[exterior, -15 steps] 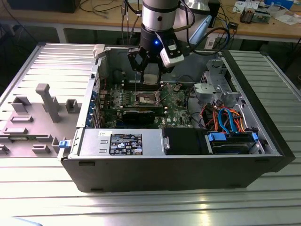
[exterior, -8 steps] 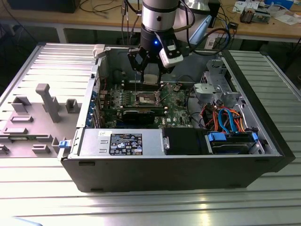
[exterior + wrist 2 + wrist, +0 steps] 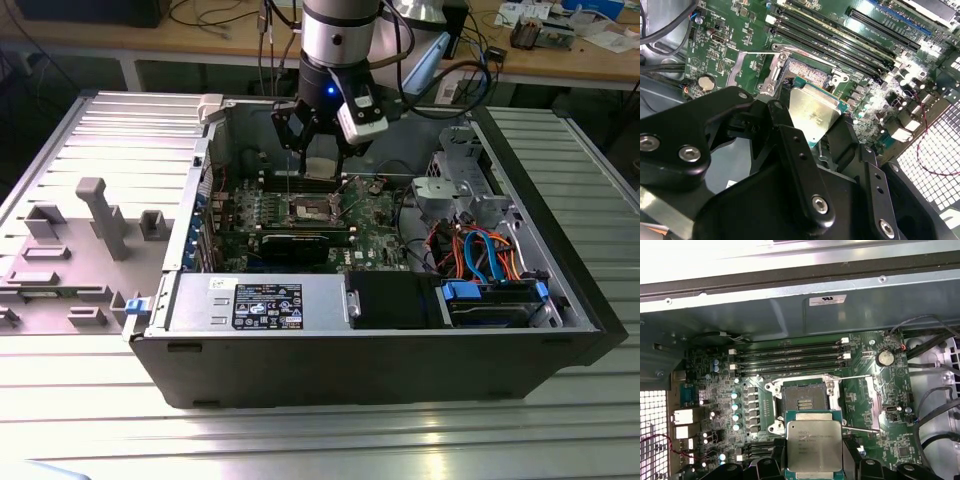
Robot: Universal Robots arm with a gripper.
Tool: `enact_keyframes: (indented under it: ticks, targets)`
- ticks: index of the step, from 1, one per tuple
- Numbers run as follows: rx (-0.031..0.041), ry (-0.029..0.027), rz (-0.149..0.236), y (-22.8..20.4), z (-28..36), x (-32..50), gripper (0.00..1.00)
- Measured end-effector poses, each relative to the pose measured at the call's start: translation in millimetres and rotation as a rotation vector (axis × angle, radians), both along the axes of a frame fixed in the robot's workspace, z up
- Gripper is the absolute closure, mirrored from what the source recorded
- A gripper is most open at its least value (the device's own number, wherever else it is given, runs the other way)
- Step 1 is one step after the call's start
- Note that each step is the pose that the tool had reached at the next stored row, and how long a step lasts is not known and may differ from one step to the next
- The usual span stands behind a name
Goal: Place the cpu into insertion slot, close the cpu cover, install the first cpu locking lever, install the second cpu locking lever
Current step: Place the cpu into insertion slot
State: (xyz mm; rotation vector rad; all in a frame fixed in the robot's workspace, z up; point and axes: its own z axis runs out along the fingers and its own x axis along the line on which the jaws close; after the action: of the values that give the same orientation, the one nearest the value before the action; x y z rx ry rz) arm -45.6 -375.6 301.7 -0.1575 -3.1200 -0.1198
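Clamping the cpu (image 3: 814,445) by two opposite edges, the gripper (image 3: 322,158) hangs just above the insertion slot (image 3: 804,400).
The slot sits uncovered mid-board on the green motherboard (image 3: 865,405), inside an open computer case (image 3: 350,350) at the middle of a ribbed metal table (image 3: 300,440). Cluttered wooden benches (image 3: 560,62) stand behind.

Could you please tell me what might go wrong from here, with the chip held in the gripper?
1. The gripper holds the chip only by its edges; it could slip and drop onto the open socket.
2. In the first wrist view the chip is not squarely over the socket, so lowering it now might damage the contacts.
3. The thin lever beside the socket could snag a finger.
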Motion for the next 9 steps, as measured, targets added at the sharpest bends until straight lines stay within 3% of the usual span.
enact_keyframes:
  ticks: [9]
  targets:
    - [-0.0004,0.0,-0.021,0.0,-0.1,0.0,0.46]
